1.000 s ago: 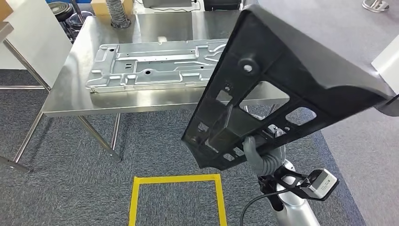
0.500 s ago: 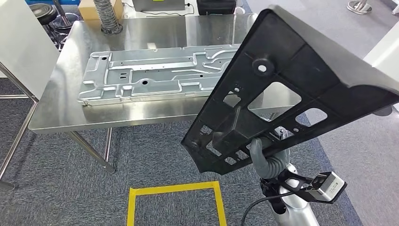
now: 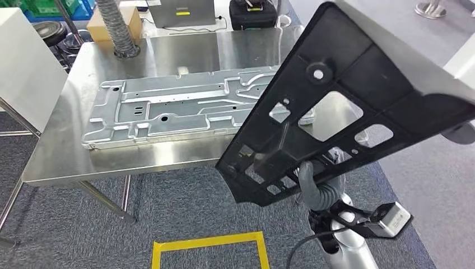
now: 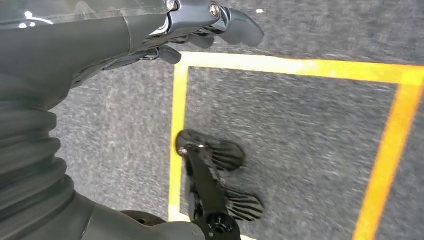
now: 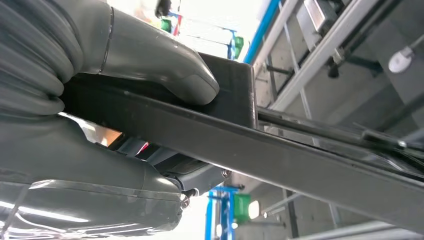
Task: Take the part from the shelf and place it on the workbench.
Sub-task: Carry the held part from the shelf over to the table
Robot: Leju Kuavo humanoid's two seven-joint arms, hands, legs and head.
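Observation:
A large black plastic part (image 3: 347, 95) with several cut-outs hangs tilted in front of me, its upper end high at the right. My right hand (image 3: 313, 185) grips it by its lower edge from underneath. In the right wrist view the thumb (image 5: 150, 55) presses on the part's (image 5: 280, 150) dark rib while the fingers clamp it from the other side. The steel workbench (image 3: 185, 50) stands just ahead, and the part overlaps its right end in the picture. My left hand (image 4: 150, 35) hangs over the carpet with nothing in it, fingers loosely extended.
A long stamped metal panel (image 3: 179, 106) lies across the workbench. At the bench's far edge are a ribbed hose (image 3: 115, 28), a cardboard box (image 3: 131, 19), a laptop (image 3: 182, 11) and a black case (image 3: 252, 11). A white panel (image 3: 25, 67) stands at the left. A yellow tape square (image 3: 207, 246) marks the carpet.
The whole picture has shifted: the workbench sits lower and nearer, and the yellow square has slid down. My right hand keeps the same grip on the black part.

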